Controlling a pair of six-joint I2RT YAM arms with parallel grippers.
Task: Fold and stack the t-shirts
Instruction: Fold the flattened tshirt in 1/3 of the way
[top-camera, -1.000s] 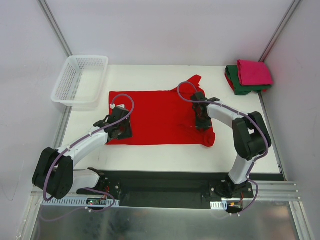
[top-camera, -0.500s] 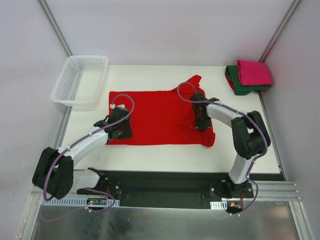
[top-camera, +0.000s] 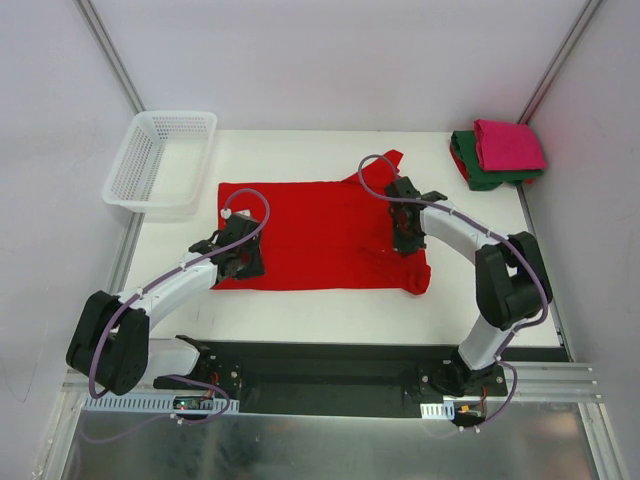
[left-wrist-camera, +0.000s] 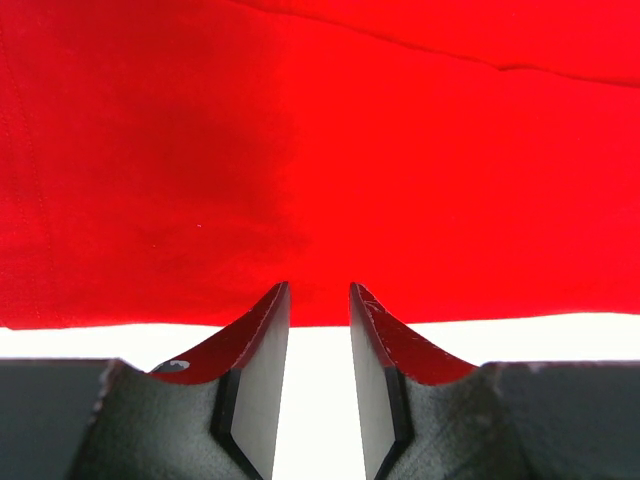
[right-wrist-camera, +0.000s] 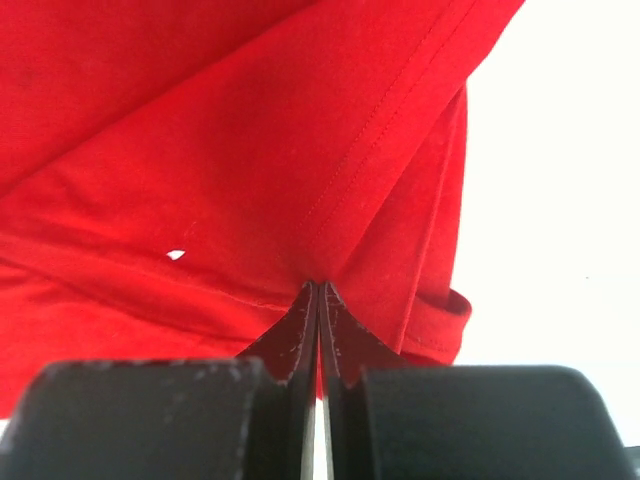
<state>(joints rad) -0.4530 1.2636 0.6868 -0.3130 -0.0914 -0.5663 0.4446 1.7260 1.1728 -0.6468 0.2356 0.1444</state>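
A bright red t-shirt lies spread flat in the middle of the white table. My left gripper hovers at its near-left corner. In the left wrist view the left gripper stands open, its tips at the edge of the red t-shirt, with red cloth and white table between them. My right gripper is on the shirt's right part, near the sleeve. In the right wrist view the right gripper is shut on a pinched fold of the red t-shirt. A folded magenta t-shirt rests on a folded dark green t-shirt at the back right.
A white mesh basket stands at the back left corner of the table. Grey walls with metal posts close in the table on three sides. A black rail with both arm bases runs along the near edge.
The right gripper has shut on the red cloth and its arm has risen slightly. The left gripper has narrowed a little and stayed in place.
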